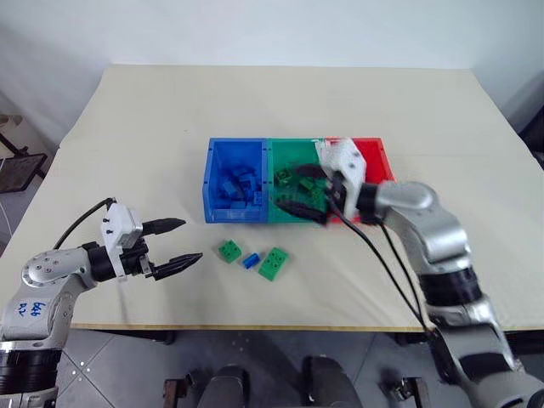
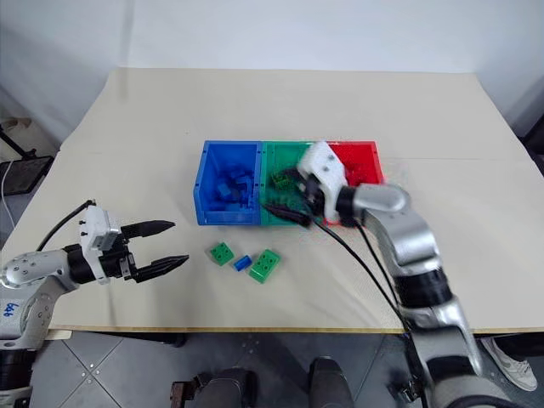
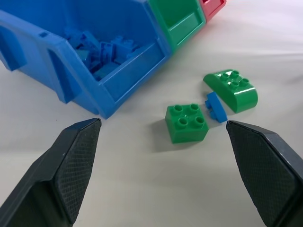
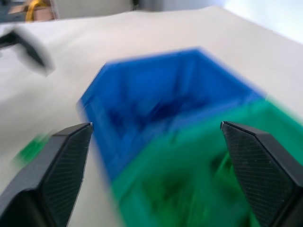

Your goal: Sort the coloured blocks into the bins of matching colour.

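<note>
Nearest the camera, toward the front edge of the worktop, three loose blocks lie in a short row: a square green four-stud brick, a small blue brick just beside it, and a longer green brick with a rounded end just beside that. In the left wrist view the blue brick leans against the rounded green one, and the square green brick stands a little apart.

Behind them, about mid-worktop, three bins stand side by side, touching. The blue bin holds a heap of blue bricks. The green bin in the middle holds several green bricks, partly hidden by the arm above. The red bin is at the right end, its contents partly hidden behind the arm.

The left gripper hangs above the worktop near its front left corner, pointing toward the loose blocks, its two black fingers spread wide and holding nothing.

The right gripper hovers over the green bin, its fingers wide apart with nothing between them; one fingertip is over the bin's inside, the other near its front wall. Its wrist view looks across the green bin to the blue one.
</note>
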{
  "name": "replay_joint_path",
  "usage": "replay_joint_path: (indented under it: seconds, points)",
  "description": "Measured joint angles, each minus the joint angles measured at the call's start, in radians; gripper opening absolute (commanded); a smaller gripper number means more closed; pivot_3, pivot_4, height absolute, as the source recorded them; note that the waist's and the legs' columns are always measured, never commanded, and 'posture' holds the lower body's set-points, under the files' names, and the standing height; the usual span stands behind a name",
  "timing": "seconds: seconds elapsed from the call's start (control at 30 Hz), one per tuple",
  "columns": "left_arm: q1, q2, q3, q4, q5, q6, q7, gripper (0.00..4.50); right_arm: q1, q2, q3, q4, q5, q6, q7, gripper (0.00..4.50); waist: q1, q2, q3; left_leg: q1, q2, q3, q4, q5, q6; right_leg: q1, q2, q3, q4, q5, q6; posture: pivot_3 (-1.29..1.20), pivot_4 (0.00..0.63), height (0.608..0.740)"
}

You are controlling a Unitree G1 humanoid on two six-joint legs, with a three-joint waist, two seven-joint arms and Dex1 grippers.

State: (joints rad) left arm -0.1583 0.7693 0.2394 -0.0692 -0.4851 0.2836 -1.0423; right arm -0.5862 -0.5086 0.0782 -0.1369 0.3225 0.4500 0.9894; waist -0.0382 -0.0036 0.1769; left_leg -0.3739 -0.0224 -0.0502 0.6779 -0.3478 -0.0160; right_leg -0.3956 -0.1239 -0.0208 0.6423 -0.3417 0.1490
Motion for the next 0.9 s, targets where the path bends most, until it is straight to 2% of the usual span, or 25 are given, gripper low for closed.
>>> replay_joint_path:
  seconds: [0.1, 0.27, 0.37, 0.47, 0.6, 0.7, 0.8, 0.9]
  points:
    - [-0.029, 0.038, -0.009, 0.101, 0.035, -0.069, -0.05, 4.5, 0.22, -0.089, -0.099, -0.088, 0.073, -0.101, 0.112, 4.47, 0.012, 0.0, 0.0, 0.0, 0.0, 0.002, 0.0, 0.0, 0.0, 0.001, 0.002, 0.0, -0.003, 0.0, 0.0, 0.0, 0.15, 0.74]
    - [-0.075, 0.082, -0.032, 0.204, 0.056, -0.116, -0.147, 4.5, 0.433, -0.22, -0.24, -0.053, 0.073, -0.265, 0.197, 4.47, 0.013, 0.0, 0.0, 0.002, 0.001, 0.007, 0.001, 0.0, 0.001, 0.004, 0.002, -0.001, -0.006, 0.0, 0.0, 0.0, 0.15, 0.74]
    - [-0.093, 0.09, -0.074, 0.146, 0.048, -0.065, -0.184, 4.5, 0.532, -0.257, -0.294, -0.06, 0.094, -0.283, 0.222, 4.47, 0.013, 0.0, 0.0, 0.002, 0.002, 0.007, 0.001, 0.0, 0.001, 0.004, 0.002, 0.0, -0.006, 0.0, 0.0, 0.0, 0.15, 0.74]
    - [-0.138, 0.07, -0.131, 0.005, 0.04, 0.018, -0.147, 4.5, 0.586, -0.269, -0.333, -0.095, 0.118, -0.278, 0.218, 4.47, 0.015, 0.0, 0.0, 0.002, 0.004, 0.006, 0.002, 0.0, 0.002, 0.004, 0.0, 0.0, -0.005, 0.0, 0.001, 0.0, 0.15, 0.74]
    - [-0.221, 0.039, -0.196, -0.196, 0.009, 0.263, 0.002, 4.5, 0.636, -0.269, -0.367, -0.143, 0.122, -0.298, 0.188, 4.47, 0.022, 0.0, 0.0, 0.002, 0.003, 0.006, 0.002, 0.0, 0.002, 0.004, 0.0, 0.001, -0.005, 0.001, 0.001, 0.0, 0.15, 0.74]
    - [-0.265, 0.013, -0.301, -0.325, -0.017, 0.513, 0.107, 4.5, 0.698, -0.266, -0.381, -0.165, 0.121, -0.301, 0.159, 4.47, 0.032, 0.0, 0.0, 0.002, 0.003, 0.006, 0.003, 0.0, 0.002, 0.004, 0.0, 0.002, -0.005, 0.001, 0.001, 0.0, 0.15, 0.74]
    - [-0.347, -0.125, -0.379, -0.355, -0.065, 0.769, 0.231, 4.5, 0.714, -0.265, -0.391, -0.184, 0.121, -0.3, 0.133, 4.47, 0.044, 0.0, 0.0, 0.002, 0.002, 0.005, 0.005, 0.001, 0.004, 0.006, 0.0, 0.002, -0.005, 0.001, 0.003, 0.0, 0.15, 0.74]
    - [-0.436, -0.232, -0.452, -0.358, -0.058, 0.953, 0.37, 4.5, 0.713, -0.264, -0.391, -0.229, 0.122, -0.296, 0.107, 4.47, 0.052, -0.001, 0.001, 0.002, -0.001, 0.006, 0.005, 0.001, 0.004, 0.006, 0.0, 0.003, -0.006, 0.002, 0.003, 0.0, 0.15, 0.74]
